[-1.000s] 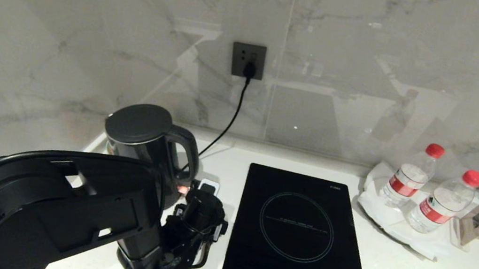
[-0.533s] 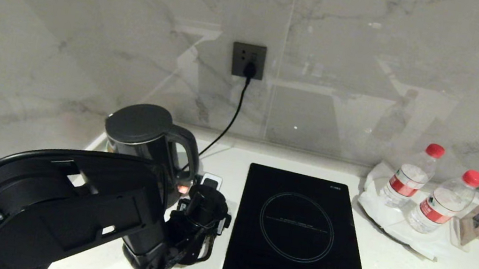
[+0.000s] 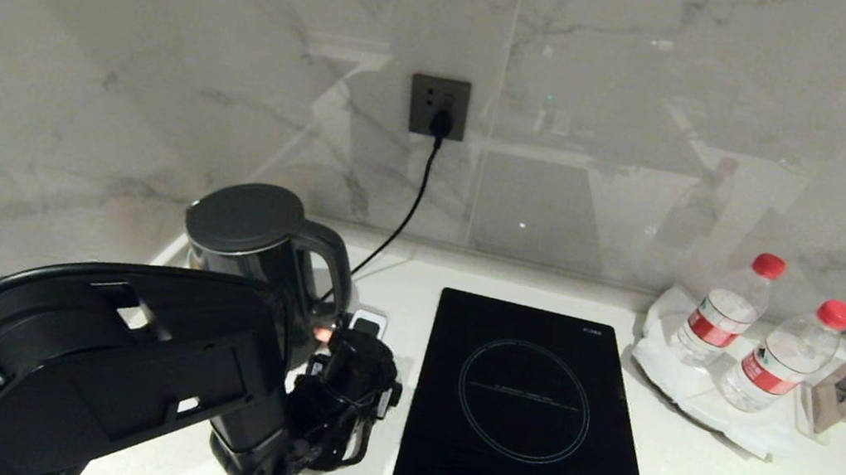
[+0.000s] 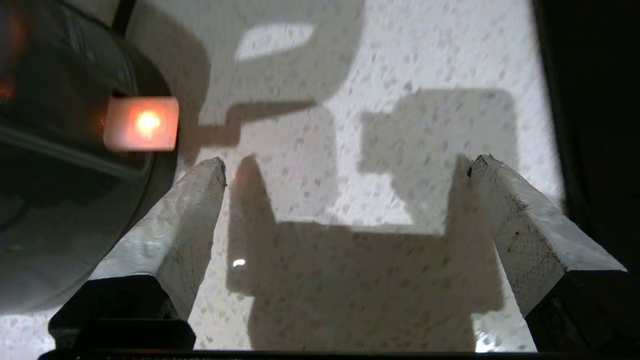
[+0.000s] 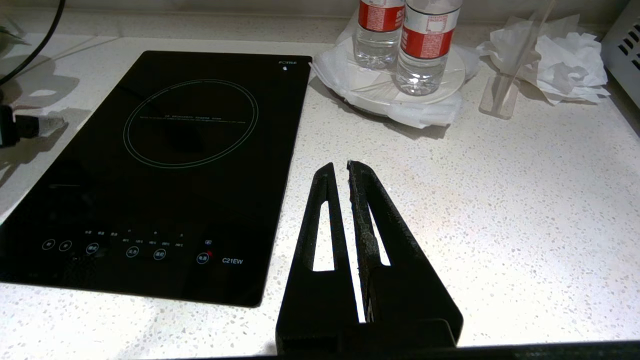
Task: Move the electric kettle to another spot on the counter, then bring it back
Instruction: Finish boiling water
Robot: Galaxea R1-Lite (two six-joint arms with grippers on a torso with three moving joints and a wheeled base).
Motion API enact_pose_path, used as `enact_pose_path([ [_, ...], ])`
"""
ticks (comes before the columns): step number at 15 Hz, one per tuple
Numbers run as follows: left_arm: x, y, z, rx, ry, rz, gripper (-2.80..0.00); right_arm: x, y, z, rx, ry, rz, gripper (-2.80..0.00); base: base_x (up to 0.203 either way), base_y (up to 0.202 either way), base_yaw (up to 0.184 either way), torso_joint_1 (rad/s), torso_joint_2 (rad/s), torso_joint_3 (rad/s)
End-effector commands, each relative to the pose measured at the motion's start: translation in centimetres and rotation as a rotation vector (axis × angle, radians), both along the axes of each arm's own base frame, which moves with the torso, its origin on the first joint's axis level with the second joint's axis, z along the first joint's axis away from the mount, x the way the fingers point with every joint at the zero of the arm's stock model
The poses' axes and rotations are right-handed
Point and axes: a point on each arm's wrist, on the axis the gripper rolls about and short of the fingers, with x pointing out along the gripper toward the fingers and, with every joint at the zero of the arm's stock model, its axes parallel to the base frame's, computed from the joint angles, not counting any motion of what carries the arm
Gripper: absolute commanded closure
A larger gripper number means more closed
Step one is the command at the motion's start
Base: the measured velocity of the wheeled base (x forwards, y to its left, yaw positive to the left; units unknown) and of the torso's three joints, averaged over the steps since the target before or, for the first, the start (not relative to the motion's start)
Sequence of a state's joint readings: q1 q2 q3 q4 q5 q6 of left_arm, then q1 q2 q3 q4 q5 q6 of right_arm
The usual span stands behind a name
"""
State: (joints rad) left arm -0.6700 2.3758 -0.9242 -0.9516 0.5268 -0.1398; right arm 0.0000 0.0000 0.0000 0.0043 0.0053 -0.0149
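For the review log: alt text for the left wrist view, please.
The left gripper hangs open over the speckled white counter, holding nothing. One pale finger sits close beside the electric kettle, whose orange light glows.

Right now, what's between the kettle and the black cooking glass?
In the head view, the left gripper hangs between the electric kettle and the hob, fingers open over bare white counter, as the left wrist view shows.

Bulky matte-black left arm point(image 3: 118, 368) with looping cable — white textured fingers point(image 4: 175, 225), black mounts.
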Motion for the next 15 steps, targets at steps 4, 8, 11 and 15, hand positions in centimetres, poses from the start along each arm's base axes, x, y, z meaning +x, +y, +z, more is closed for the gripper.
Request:
enact_pose_path([
  [4,0.9,0.4,0.2,-0.010,-0.017,0.025,-2.80,0.0,0.0,0.0,0.000,0.000,0.001,0.00,0.000,0.000,0.000,0.000,0.00,0.000],
  [8,1.5,0.9,0.5,-0.017,-0.028,0.044,-2.80,0.0,0.0,0.0,0.000,0.000,0.001,0.00,0.000,0.000,0.000,0.000,0.00,0.000],
  [11,1.6,1.0,0.6,-0.017,-0.031,0.048,-2.80,0.0,0.0,0.0,0.000,0.000,0.001,0.00,0.000,0.000,0.000,0.000,0.00,0.000],
  [15,1.7,1.2,0.9,-0.023,-0.037,0.053,-2.80,0.0,0.0,0.0,0.000,0.000,-0.001,0.00,0.000,0.000,0.000,0.000,0.00,0.000],
])
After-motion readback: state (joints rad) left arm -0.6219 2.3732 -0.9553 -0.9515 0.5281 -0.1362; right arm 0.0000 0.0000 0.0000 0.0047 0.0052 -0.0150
